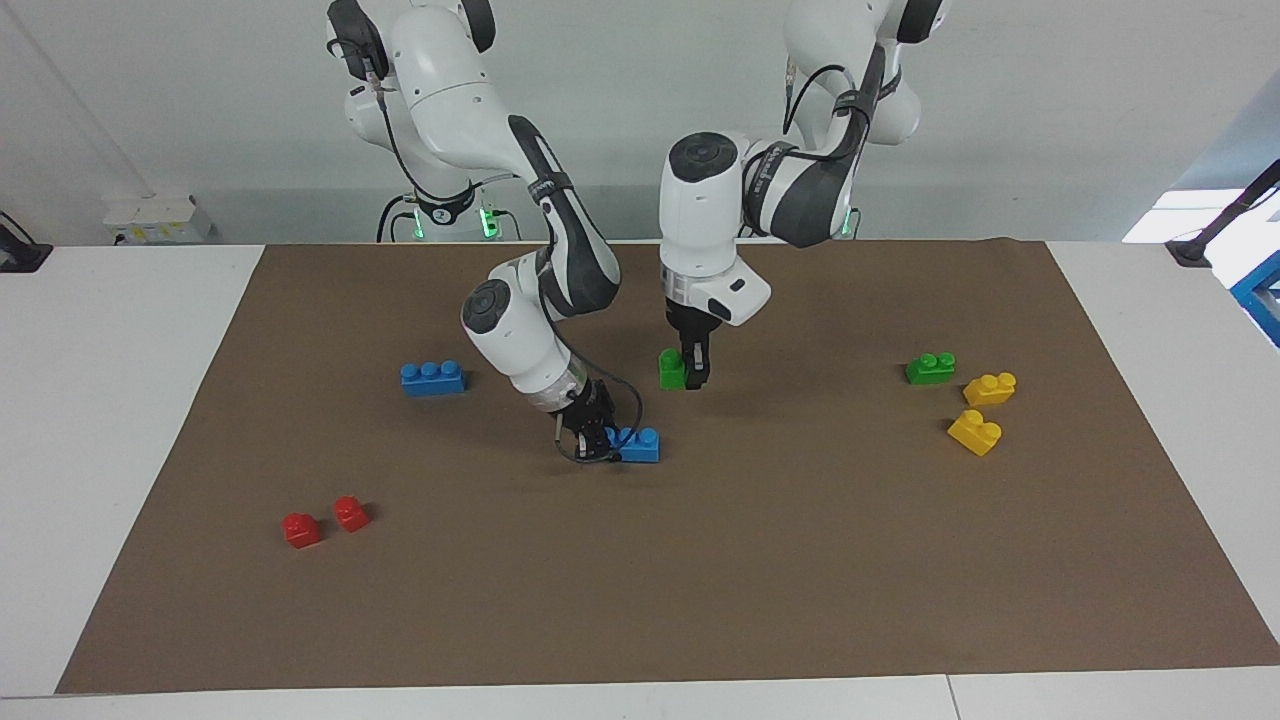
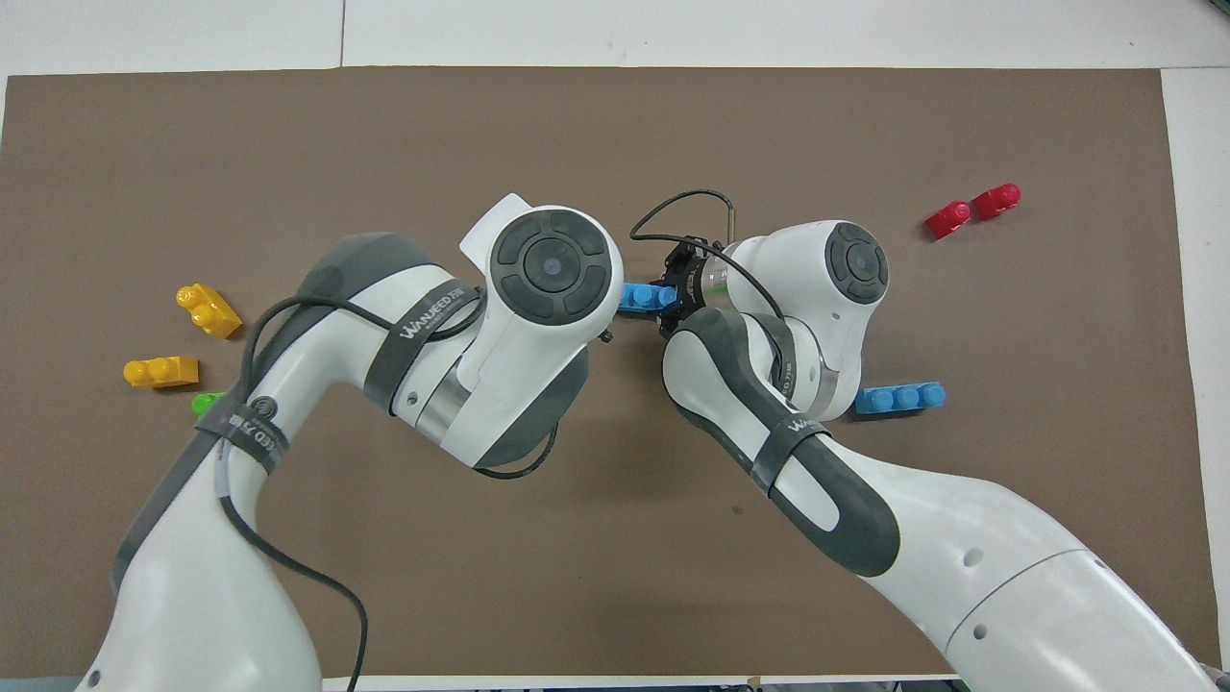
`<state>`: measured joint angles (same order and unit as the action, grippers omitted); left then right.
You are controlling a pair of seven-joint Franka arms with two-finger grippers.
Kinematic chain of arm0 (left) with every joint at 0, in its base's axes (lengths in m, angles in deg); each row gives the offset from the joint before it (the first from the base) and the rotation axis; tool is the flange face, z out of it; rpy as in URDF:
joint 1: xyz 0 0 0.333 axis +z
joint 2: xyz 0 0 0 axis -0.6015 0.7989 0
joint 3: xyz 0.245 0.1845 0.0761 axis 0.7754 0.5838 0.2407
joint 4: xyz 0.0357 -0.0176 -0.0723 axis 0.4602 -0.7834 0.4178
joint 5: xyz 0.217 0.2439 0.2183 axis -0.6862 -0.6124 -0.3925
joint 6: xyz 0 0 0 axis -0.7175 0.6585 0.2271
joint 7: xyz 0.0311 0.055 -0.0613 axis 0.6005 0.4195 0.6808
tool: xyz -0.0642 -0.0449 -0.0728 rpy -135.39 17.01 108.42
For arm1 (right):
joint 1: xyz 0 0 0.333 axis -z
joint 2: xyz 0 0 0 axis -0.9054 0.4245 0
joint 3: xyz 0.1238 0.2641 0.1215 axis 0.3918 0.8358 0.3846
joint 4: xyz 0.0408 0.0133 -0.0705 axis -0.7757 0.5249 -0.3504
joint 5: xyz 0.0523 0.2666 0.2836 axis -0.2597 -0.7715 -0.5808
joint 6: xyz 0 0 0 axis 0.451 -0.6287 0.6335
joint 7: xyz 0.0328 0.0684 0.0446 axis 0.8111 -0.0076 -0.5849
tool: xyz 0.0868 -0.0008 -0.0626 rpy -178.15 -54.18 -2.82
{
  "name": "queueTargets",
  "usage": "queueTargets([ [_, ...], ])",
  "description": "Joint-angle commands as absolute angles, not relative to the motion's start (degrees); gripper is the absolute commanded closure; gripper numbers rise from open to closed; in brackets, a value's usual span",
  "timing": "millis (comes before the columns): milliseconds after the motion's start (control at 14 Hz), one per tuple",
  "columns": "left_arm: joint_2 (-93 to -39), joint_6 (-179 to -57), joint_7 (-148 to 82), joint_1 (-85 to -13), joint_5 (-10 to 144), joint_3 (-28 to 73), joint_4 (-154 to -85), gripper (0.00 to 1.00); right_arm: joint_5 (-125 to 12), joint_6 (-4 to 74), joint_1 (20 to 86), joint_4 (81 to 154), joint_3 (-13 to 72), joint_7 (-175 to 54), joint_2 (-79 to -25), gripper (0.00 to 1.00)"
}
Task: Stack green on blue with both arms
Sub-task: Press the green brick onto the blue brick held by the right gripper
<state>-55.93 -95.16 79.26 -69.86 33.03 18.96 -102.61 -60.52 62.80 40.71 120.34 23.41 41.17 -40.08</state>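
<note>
My right gripper (image 1: pixel 597 441) is shut on one end of a long blue brick (image 1: pixel 638 444) that lies low at the middle of the brown mat (image 1: pixel 700 560). It also shows in the overhead view (image 2: pixel 642 297), next to the right gripper (image 2: pixel 677 288). My left gripper (image 1: pixel 689 379) is shut on a small green brick (image 1: pixel 671 369) and holds it in the air over the mat, close to the blue brick's free end. In the overhead view the left arm's wrist hides the green brick and the left gripper.
A second green brick (image 1: pixel 930 368) and two yellow bricks (image 1: pixel 989 388) (image 1: pixel 974 432) lie toward the left arm's end. A second blue brick (image 1: pixel 432 378) and two red bricks (image 1: pixel 301 529) (image 1: pixel 350 513) lie toward the right arm's end.
</note>
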Motion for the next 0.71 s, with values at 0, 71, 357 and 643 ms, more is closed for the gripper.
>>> queueTargets([
  [0,-49.98,-92.96,81.06,-72.13,31.64,19.96,-96.72,1.0,-61.82,64.8,39.83,121.13,23.36,41.26,-39.52,1.0],
  [71,-49.19,-93.4,81.67,-72.57,31.56,20.04,-96.37,1.0,-61.82,64.8,39.83,121.13,23.36,41.26,-39.52,1.0],
  [357,-46.98,-96.48,83.25,-73.54,30.16,20.04,-94.87,1.0,-61.82,64.8,39.75,121.04,23.36,41.26,-39.52,1.0],
  [643,-46.89,-100.43,84.14,-73.63,28.57,20.13,-95.48,1.0,-61.82,64.8,39.75,121.04,23.36,41.26,-39.52,1.0],
])
